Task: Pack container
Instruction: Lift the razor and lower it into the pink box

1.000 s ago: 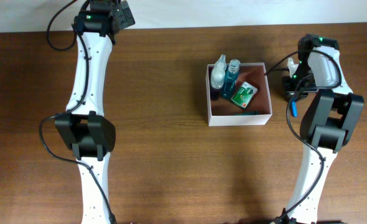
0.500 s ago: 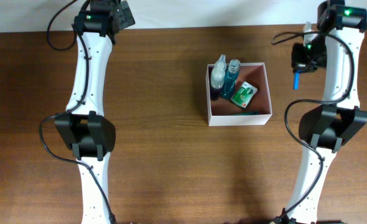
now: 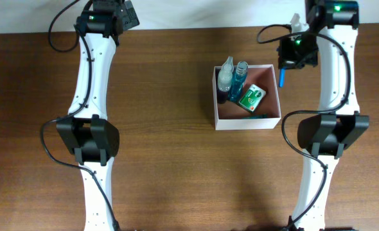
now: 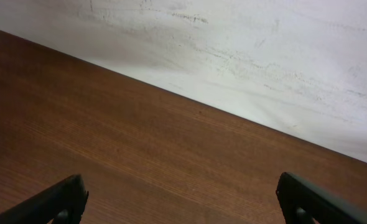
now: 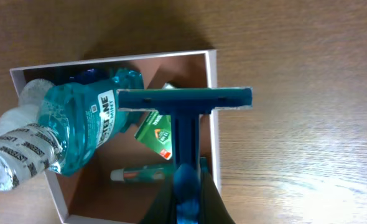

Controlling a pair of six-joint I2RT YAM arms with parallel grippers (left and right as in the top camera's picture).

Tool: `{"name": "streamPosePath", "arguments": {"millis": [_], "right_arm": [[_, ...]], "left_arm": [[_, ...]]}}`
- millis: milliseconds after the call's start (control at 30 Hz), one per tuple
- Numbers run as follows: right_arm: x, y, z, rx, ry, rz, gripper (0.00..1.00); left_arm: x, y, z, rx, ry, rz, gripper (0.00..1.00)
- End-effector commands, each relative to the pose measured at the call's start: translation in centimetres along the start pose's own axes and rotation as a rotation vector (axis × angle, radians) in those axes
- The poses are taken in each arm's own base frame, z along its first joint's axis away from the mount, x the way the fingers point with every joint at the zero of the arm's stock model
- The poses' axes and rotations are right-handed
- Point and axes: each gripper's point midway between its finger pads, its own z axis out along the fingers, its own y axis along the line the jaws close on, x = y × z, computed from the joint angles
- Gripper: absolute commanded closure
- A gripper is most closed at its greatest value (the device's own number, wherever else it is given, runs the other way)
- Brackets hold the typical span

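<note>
The right claw (image 5: 186, 208) is clamped tight on the handle of a blue plastic disposable razor (image 5: 185, 124). It grips low on the handle, so the toothed head sticks out in front. I take that as a hold chosen so the head can go down first into what room is left. From above, the razor hangs just beside the wall of the container nearest that arm. Through the wrist camera its head crosses that same wall, so the razor looks poised at the edge rather than over the middle, and not yet set down. The container (image 3: 247, 122) is a square shallow box with thin white walls and a pinkish-brown floor, sitting on the brown wooden counter (image 3: 176, 160) between the two arms, nearer the right one. It is already fairly full. A teal mouthwash bottle (image 5: 87, 121) and a pale clear bottle (image 5: 12, 155) crowd its far side, a small green-and-white soap box (image 5: 155, 130) lies near the middle, and a slim teal tube (image 5: 140, 175) lies along the near wall. The bare floor seems to be a patch in the near left part and a strip by the wall where the razor waits. The left claw (image 4: 182, 208) is spread wide and holds nothing, parked at the far edge of the counter well away from the box, presumably to keep out of the way.
</note>
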Motion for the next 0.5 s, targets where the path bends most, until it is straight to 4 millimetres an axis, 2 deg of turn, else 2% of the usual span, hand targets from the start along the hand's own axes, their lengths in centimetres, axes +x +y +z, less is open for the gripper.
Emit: {"name": "streamPosePath", "arguments": {"millis": [0, 267, 467], "right_arm": [[0.9, 0.8, -0.4, -0.017, 0.022, 0.061, 0.96], [2.6, 0.9, 1.8, -0.039, 0.125, 0.176, 0.96], [3.0, 1.9, 2.3, -0.051, 0.146, 0.167, 0.96]], "left_arm": [[-0.1, -0.1, 0.1, 0.004, -0.002, -0.010, 0.01], [-0.1, -0.1, 0.1, 0.004, -0.002, -0.010, 0.01], [-0.1, -0.1, 0.1, 0.004, -0.002, -0.010, 0.01]]}}
